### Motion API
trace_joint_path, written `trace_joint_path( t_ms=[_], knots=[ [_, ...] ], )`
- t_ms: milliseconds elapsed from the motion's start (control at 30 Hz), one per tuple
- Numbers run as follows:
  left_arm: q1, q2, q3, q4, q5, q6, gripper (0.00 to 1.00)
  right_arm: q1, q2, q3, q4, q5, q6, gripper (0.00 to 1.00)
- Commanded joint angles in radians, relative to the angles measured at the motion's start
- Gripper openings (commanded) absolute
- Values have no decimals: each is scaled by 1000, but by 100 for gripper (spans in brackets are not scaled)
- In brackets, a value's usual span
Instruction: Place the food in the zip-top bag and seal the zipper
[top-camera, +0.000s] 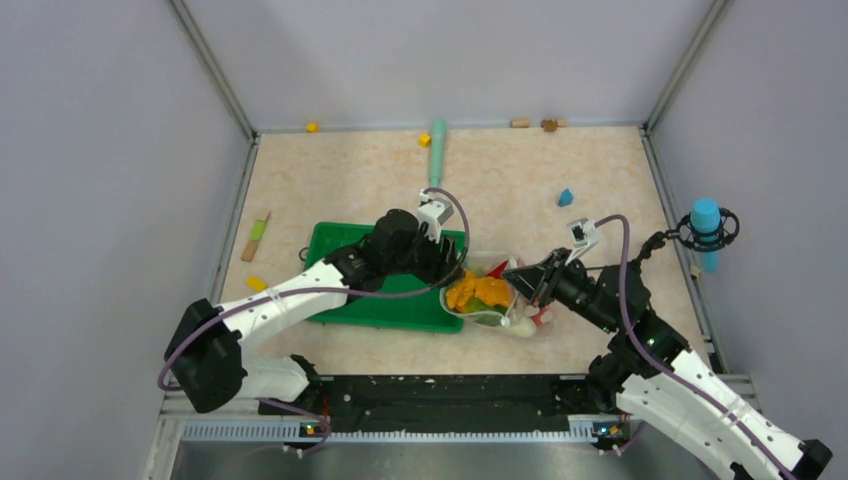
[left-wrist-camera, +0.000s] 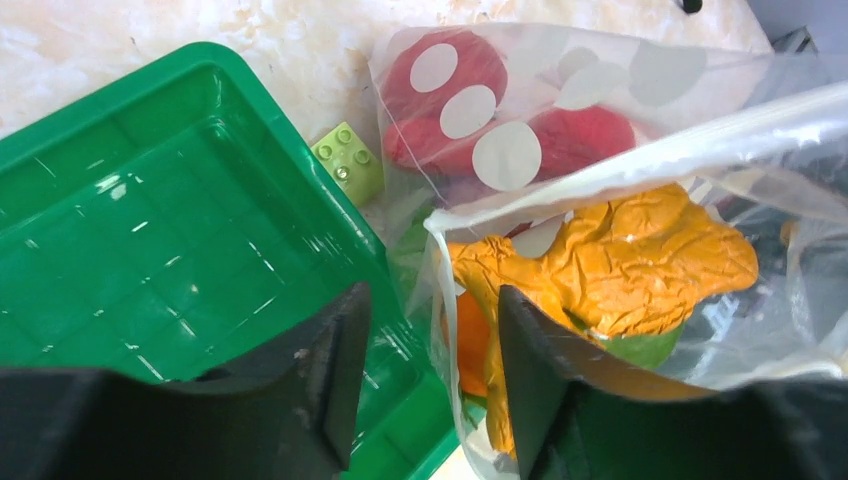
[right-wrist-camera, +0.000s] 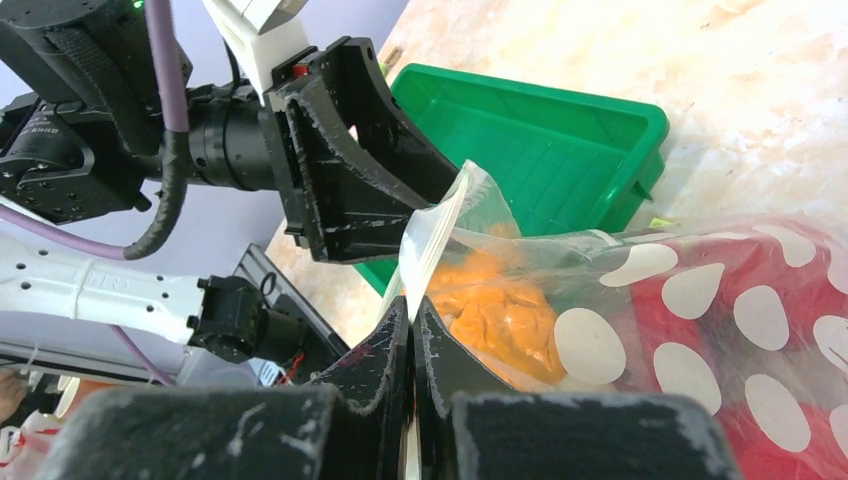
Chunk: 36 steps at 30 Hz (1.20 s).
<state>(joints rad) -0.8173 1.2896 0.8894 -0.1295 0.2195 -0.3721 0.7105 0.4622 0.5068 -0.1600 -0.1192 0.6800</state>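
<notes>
My right gripper was clenched on the mouth edge of the clear plastic zip-top bag with white dots. The bag lay on the beige table, just right of the green rectangular plastic tray, mouth gaping. Inside it I saw a crinkled yellow-orange bunch and some long, lobed red food. My left gripper was released, jaws apart at the bag's left mouth edge. A small lime-green studded block lay between tray and bag. A long teal stick lay at the far edge.

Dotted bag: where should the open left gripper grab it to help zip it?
Pinch the bag by its upright mouth edge, coming from the green tray side. That flap stands between the left gripper's open fingers; the right gripper holds the same rim.
</notes>
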Motion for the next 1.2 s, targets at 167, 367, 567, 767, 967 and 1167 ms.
trace_joint_path(
  t_ms=[167,367,567,767,967,1167],
  knots=[
    [-2,34,66,79,30,-37,5,-5,-18,69,-5,45,-32,0],
    [-3,-10,93,81,-20,-39,0,-5,-23,116,-129,176,-40,0],
    [-2,69,211,105,24,9,0,-5,-48,141,-192,91,-57,0],
    [-3,233,418,27,147,50,0,-5,-47,130,-221,-68,-64,0],
    [-7,352,612,-21,293,83,0,-4,18,69,-12,-177,18,0],
    [-18,428,725,-59,421,94,0,-5,66,22,237,-223,146,0]
  ],
)
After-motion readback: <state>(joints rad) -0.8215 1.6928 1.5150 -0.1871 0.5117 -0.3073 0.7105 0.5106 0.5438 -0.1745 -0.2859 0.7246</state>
